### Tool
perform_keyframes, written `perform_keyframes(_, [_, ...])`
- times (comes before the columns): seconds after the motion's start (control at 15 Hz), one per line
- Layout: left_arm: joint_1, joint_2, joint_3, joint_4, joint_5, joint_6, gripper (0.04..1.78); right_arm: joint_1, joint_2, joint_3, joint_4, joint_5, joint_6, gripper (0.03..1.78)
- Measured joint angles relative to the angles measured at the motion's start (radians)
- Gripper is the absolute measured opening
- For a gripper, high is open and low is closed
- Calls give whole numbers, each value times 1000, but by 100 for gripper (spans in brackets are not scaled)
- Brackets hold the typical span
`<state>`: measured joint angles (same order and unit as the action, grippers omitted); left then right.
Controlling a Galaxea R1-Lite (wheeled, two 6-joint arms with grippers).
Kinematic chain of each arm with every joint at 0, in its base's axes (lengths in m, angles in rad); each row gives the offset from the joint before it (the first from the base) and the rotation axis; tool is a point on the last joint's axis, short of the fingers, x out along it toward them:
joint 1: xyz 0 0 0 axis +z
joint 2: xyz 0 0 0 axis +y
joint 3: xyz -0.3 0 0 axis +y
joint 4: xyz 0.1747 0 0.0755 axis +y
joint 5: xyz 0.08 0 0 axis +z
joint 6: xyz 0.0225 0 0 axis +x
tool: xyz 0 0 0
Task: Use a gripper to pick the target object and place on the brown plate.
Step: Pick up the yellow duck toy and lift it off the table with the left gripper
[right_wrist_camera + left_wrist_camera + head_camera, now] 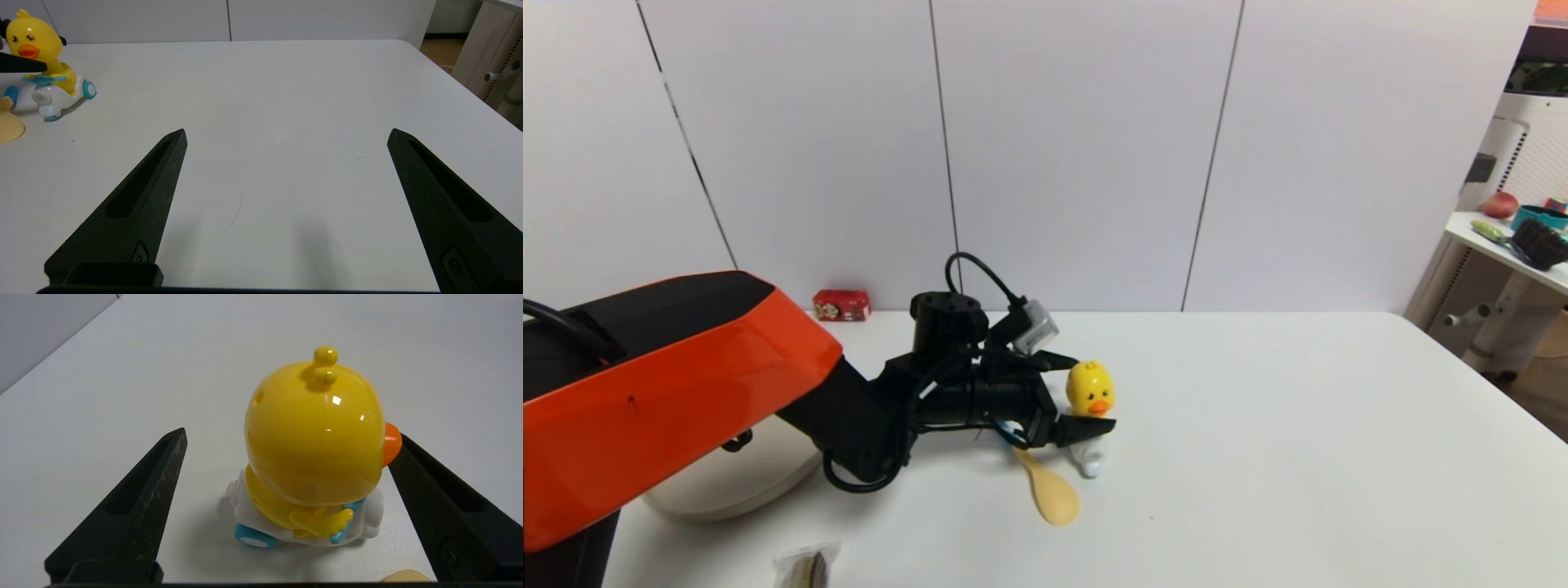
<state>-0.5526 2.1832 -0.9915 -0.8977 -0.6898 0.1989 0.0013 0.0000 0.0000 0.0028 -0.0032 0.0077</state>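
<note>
The yellow duck toy (1090, 388) stands upright on the white table, on its white base with blue wheels. My left gripper (1094, 392) is open, with one finger on either side of the duck. In the left wrist view the duck (314, 437) sits between the fingers of the gripper (290, 433); one finger is close beside the orange beak, the other stands well apart from the duck's back. The brown plate (743, 490) lies at the near left, partly hidden by my left arm. My right gripper (286, 132) is open and empty over bare table, with the duck (34, 38) far off.
A beige spoon (1052, 494) lies just in front of the duck, and its bowl shows in the right wrist view (8, 126). A red box (841, 305) stands at the back by the wall. A small packet (809, 567) lies at the near edge. A side table (1511, 245) stands at the right.
</note>
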Motion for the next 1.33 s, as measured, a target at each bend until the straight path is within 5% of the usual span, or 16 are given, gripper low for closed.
perform_keyframes(0.93, [-22,116,-97,-70,2,-9,169,0,0,0,0,0,0,169])
perform_keyframes(1.33, [-22,125,-120,-75,14,-8,87,0,0,0,0,0,0,169])
